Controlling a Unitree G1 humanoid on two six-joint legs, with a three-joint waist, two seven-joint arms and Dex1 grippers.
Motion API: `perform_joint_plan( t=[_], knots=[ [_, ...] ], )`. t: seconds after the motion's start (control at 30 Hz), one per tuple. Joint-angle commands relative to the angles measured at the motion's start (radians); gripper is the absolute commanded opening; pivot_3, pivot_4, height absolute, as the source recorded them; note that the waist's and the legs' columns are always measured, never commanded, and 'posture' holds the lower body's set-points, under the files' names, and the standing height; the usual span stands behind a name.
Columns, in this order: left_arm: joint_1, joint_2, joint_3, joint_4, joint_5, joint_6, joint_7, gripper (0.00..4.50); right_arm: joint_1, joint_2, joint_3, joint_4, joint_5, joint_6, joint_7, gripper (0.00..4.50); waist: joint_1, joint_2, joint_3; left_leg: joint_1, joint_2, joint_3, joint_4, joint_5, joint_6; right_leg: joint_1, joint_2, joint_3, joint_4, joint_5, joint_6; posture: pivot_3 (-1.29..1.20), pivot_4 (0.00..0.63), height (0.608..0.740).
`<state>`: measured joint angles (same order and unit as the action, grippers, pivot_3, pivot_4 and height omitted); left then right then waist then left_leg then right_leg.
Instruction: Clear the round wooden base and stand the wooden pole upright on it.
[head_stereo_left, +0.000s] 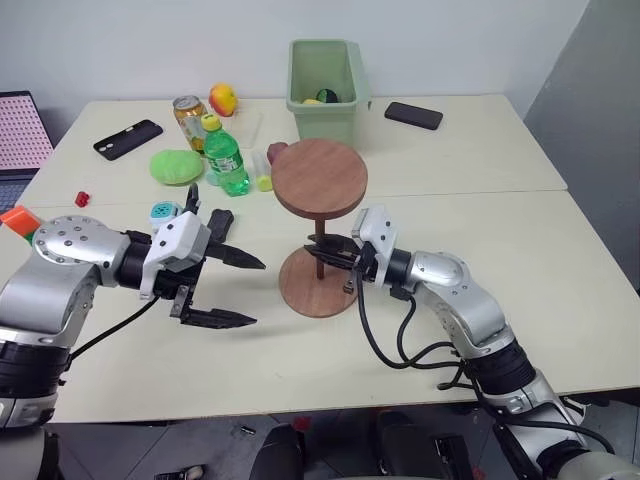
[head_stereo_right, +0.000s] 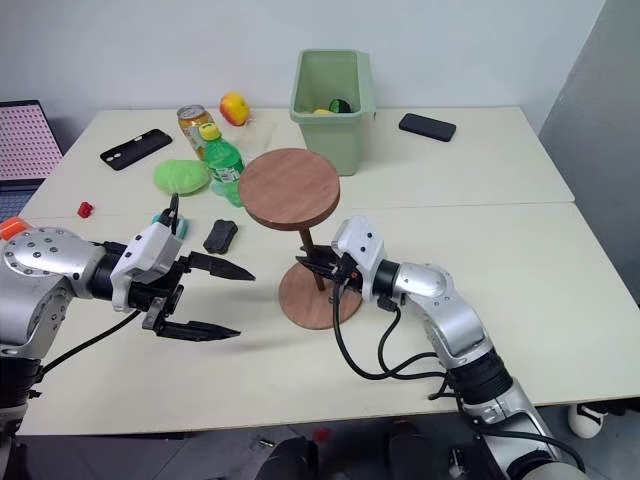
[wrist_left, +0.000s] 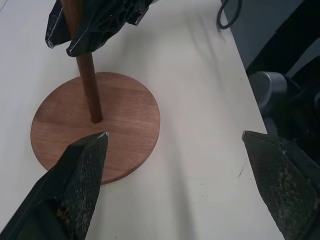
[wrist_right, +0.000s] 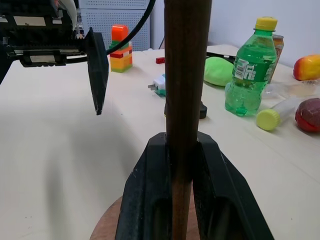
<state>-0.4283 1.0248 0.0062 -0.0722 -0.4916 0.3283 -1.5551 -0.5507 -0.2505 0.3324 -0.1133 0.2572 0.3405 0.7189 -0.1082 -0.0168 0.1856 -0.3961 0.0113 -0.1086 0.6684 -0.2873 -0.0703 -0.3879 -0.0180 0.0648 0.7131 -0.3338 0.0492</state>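
Observation:
The round wooden base (head_stereo_left: 298, 296) lies flat on the table with nothing on it but the wooden pole (head_stereo_left: 318, 226). The pole stands on end at the base's centre (wrist_left: 95, 119), its fixed round disc (head_stereo_left: 320, 178) on top. My right gripper (head_stereo_left: 318, 251) is shut on the rod partway up, and both fingers (wrist_right: 150, 190) press against it. My left gripper (head_stereo_left: 258, 293) hangs open to the left of the base, fingers (wrist_left: 80, 170) wide apart and pointing at it, holding nothing.
Behind the pole are a green bin (head_stereo_left: 325, 85), a green bottle (head_stereo_left: 226, 155), a can (head_stereo_left: 188, 112), a green lump (head_stereo_left: 176, 166) and two black phones (head_stereo_left: 128, 139) (head_stereo_left: 413, 115). A small black object (head_stereo_left: 219, 219) lies near my left gripper. Toy bricks (head_stereo_left: 18, 218) sit far left.

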Motion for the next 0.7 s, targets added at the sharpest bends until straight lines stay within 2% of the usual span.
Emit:
perform_joint_plan(
  t=[0.03,0.33,0.7],
  knots=[
    [-0.008,0.013,0.027,-0.022,-0.012,0.002,-0.003,4.50,-0.010,0.001,0.019,0.068,-0.027,0.052,0.008,0.21,0.000,0.000,0.000,0.000,0.000,0.000,0.000,0.000,0.000,0.000,0.000,0.000,0.000,0.000,0.000,0.00,0.150,0.740],
    [-0.015,0.010,0.022,-0.020,-0.009,0.005,-0.011,4.50,-0.079,0.050,0.022,0.200,-0.069,0.047,-0.031,0.21,-0.001,0.000,0.000,0.002,0.000,0.000,0.000,0.000,0.000,0.001,0.000,0.001,0.001,0.000,0.000,0.00,0.150,0.740],
    [-0.002,0.012,0.036,-0.019,-0.018,0.013,-0.008,4.50,0.015,-0.002,0.040,0.176,-0.090,0.018,0.013,0.21,0.004,0.000,-0.003,0.006,0.000,0.000,-0.001,0.000,0.000,0.006,0.000,0.000,0.000,0.000,0.000,0.00,0.150,0.740]
  ],
)
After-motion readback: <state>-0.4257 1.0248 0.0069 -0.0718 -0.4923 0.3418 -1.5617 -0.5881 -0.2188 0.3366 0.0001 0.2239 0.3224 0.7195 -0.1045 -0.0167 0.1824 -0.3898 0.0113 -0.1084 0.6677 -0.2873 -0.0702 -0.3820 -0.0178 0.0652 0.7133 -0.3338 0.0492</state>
